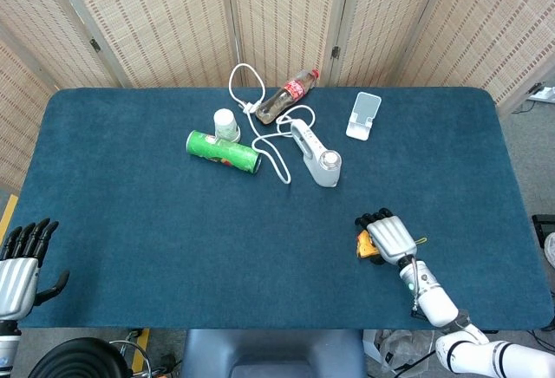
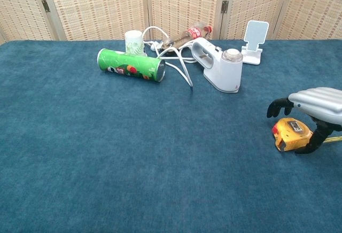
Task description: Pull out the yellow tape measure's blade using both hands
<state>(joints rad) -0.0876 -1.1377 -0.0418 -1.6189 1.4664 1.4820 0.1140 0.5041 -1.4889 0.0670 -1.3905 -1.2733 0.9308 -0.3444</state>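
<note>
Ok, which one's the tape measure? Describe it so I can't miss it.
Look at the near right part of the blue table, away from the far clutter. The tape measure lies under the right hand, a small yellow case, the only yellow thing there.

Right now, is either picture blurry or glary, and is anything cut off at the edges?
Head view: sharp, evenly lit, no glare; left hand clipped at the lower left corner. Chest view: also sharp, soft shadows; right hand runs off the right edge above the tape measure.
</note>
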